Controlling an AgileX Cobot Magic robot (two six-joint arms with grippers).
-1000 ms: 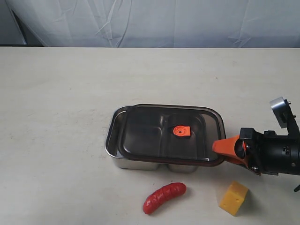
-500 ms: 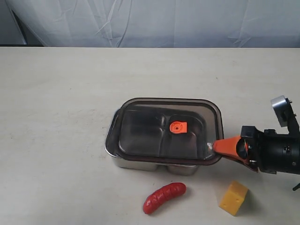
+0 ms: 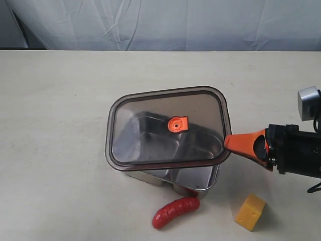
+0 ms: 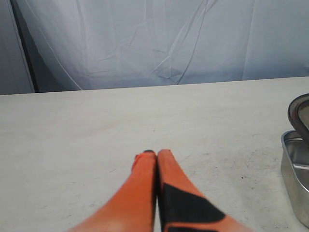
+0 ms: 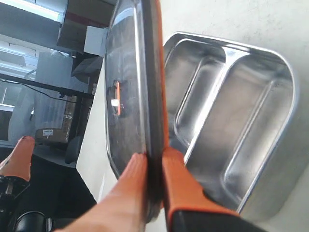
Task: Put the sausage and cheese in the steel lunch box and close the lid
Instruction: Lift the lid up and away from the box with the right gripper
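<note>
My right gripper (image 3: 228, 143) (image 5: 154, 157) is shut on the right edge of the dark translucent lid (image 3: 160, 125) (image 5: 130, 87), which hangs tilted above the steel lunch box (image 3: 195, 179) (image 5: 241, 125). Both of the box's compartments look empty in the right wrist view. The red sausage (image 3: 175, 211) lies on the table in front of the box. The yellow cheese (image 3: 250, 212) sits to its right, below my right arm. My left gripper (image 4: 156, 153) is shut on nothing, high over bare table, with the steel lunch box (image 4: 295, 169) at the edge of its view.
A pale tabletop (image 3: 60, 100) surrounds the box, and a white cloth backdrop (image 3: 160, 22) hangs behind its far edge.
The right gripper has closed on the lid's right edge and lifted it off the box; the lid now floats higher and shifted left, tilted. Sausage and cheese have not moved.
</note>
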